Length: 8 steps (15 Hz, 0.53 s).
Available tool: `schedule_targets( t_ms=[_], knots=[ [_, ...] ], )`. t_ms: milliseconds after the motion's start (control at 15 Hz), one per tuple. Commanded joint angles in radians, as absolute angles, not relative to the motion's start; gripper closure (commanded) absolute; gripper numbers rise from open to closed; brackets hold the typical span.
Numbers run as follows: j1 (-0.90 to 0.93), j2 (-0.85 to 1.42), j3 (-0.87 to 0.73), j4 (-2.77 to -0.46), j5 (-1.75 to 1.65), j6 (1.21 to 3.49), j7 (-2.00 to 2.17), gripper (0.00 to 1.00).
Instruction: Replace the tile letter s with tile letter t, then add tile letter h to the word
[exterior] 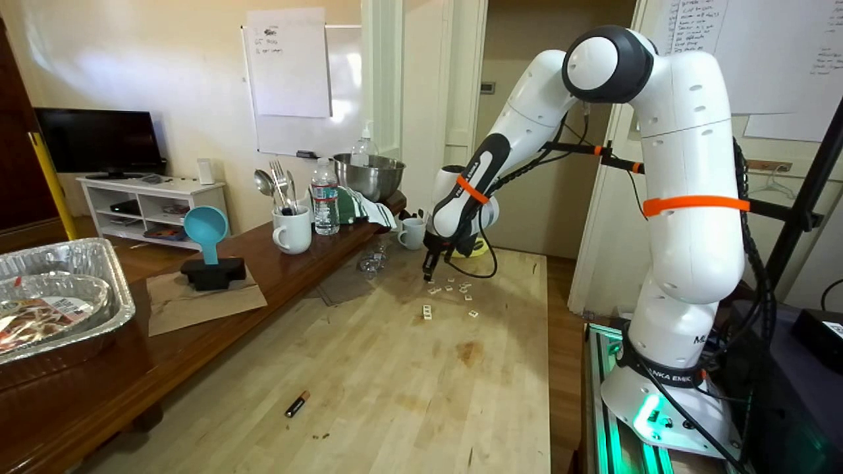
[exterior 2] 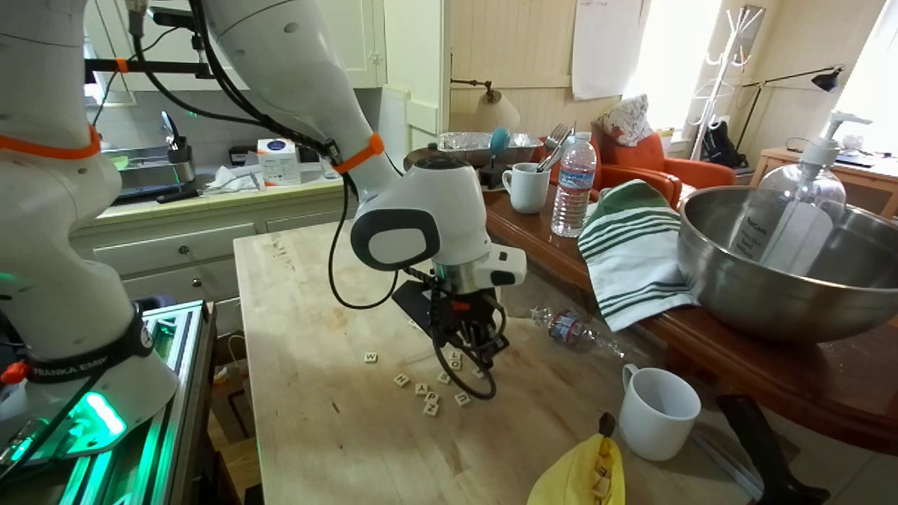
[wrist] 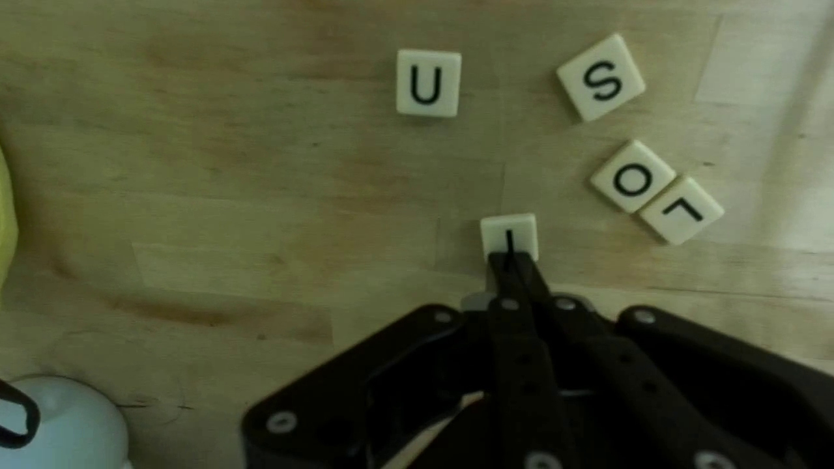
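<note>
My gripper (wrist: 515, 260) is shut, its fingertips together over the near part of a cream tile (wrist: 510, 233). That tile shows one vertical stroke; the rest of its letter is hidden, so I cannot tell it is a T. In the wrist view, the S tile (wrist: 601, 78) lies tilted at the upper right. The U tile (wrist: 429, 83) is to its left. The O tile (wrist: 633, 176) touches a tilted L tile (wrist: 681, 210). In an exterior view, a tile that looks like H (exterior 2: 400, 379) lies among the loose tiles, near a W tile (exterior 2: 370, 357). The gripper (exterior: 428, 275) is low over the table.
A yellow pouch (exterior 2: 579, 473) and white mug (exterior 2: 659, 414) stand near the tiles. A plastic bottle (exterior 2: 575, 330) lies by the raised wooden counter (exterior: 276, 289). A battery (exterior: 297, 403) lies on the table. A steel bowl (exterior 2: 772, 301) sits on the counter.
</note>
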<state>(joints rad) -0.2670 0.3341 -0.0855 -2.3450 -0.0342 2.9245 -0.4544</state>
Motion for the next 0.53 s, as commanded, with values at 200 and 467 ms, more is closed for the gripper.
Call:
schedule_targets(
  t_ms=[200, 467],
  knots=[
    [-0.245, 0.376, -0.042, -2.332, -0.059, 2.891, -0.418, 1.00],
    [-0.210, 0.367, -0.050, -2.343, -0.088, 2.879, -0.397, 1.00]
  ],
)
